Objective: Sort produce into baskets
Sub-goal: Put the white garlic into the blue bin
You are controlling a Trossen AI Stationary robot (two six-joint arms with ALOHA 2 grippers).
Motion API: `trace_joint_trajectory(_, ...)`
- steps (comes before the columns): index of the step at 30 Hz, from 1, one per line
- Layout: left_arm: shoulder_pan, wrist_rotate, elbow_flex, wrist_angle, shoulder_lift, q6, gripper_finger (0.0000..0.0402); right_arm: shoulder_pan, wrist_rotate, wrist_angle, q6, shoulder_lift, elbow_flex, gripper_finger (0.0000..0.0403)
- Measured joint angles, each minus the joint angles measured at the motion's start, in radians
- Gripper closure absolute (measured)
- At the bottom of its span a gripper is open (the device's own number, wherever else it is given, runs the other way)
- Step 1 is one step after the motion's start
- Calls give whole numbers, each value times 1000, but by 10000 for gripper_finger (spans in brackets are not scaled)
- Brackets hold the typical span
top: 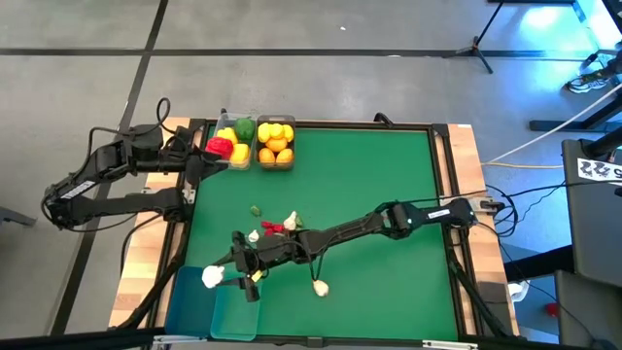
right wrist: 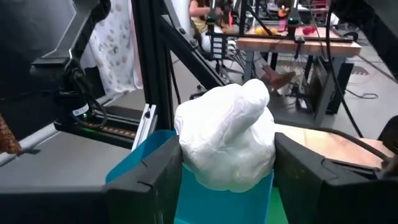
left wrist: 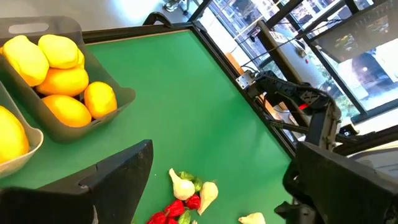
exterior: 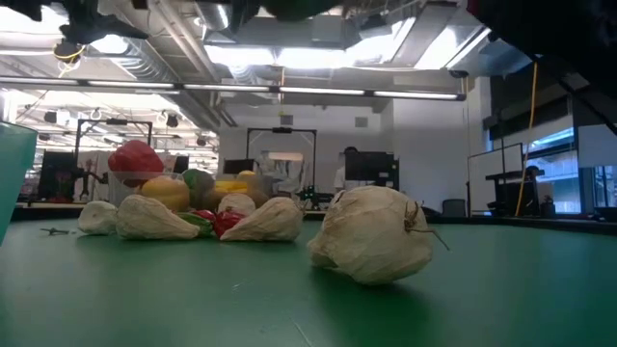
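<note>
Overhead, the right claw [top: 225, 275] reaches across the green worktop [top: 369, 194] to the teal baskets [top: 209, 306] at its near left corner, but only its wrist view shows the grip plainly: both fingers [right wrist: 146, 180] partly spread and pinching a white garlic bulb [right wrist: 227, 144] above a teal basket's rim [right wrist: 134, 158]. From table height, another garlic bulb [exterior: 371, 234] lies close by, with more garlic and chilies [exterior: 217, 220] behind. Meanwhile the left claw [left wrist: 211, 180] waits fully spread, holding nothing, by the clear baskets, one holding lemons and oranges [top: 275, 142], the other peppers [top: 231, 141].
</note>
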State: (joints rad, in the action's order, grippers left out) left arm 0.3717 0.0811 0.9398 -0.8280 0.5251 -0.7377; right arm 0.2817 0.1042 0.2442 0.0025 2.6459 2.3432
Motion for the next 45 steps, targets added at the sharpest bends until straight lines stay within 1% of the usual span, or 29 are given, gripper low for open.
trace_joint_trajectory(3,0,0,0,-13,0,-28,15,2,5,-17,30,3,0,204)
trace_joint_trajectory(6,-3,0,0,-70,11,-31,15,6,13,-24,37,3,0,204)
trace_joint_trajectory(8,-24,14,0,-92,27,6,15,6,13,-26,37,3,0,204)
trace_joint_trajectory(10,-67,50,0,-84,43,12,15,6,13,-37,47,3,0,204)
trace_joint_trajectory(13,-157,66,0,-29,54,10,15,6,13,-61,58,3,0,204)
trace_joint_trajectory(15,-219,60,0,-31,58,-10,15,6,10,-82,53,3,0,204)
trace_joint_trajectory(17,-280,68,2,-91,68,-51,15,6,2,-108,52,3,0,204)
trace_joint_trajectory(20,-366,72,0,-243,92,-99,15,6,2,-128,49,3,0,204)
trace_joint_trajectory(23,-450,76,0,-297,101,-132,15,6,2,-156,46,1,0,204)
trace_joint_trajectory(27,-561,79,0,-270,104,-192,15,6,2,-186,45,1,0,204)
trace_joint_trajectory(30,-662,79,0,-193,127,-258,15,4,2,-192,45,1,0,204)
trace_joint_trajectory(33,-784,79,0,-80,181,-308,15,-1,4,-199,45,1,0,204)
trace_joint_trajectory(37,-957,75,0,-5,293,-372,15,-2,20,-201,43,-1,0,204)
trace_joint_trajectory(41,-1096,60,0,-30,387,-407,15,-7,29,-201,43,-1,0,204)
trace_joint_trajectory(45,-1159,-56,0,-127,431,-461,15,-8,39,-189,43,-1,0,204)
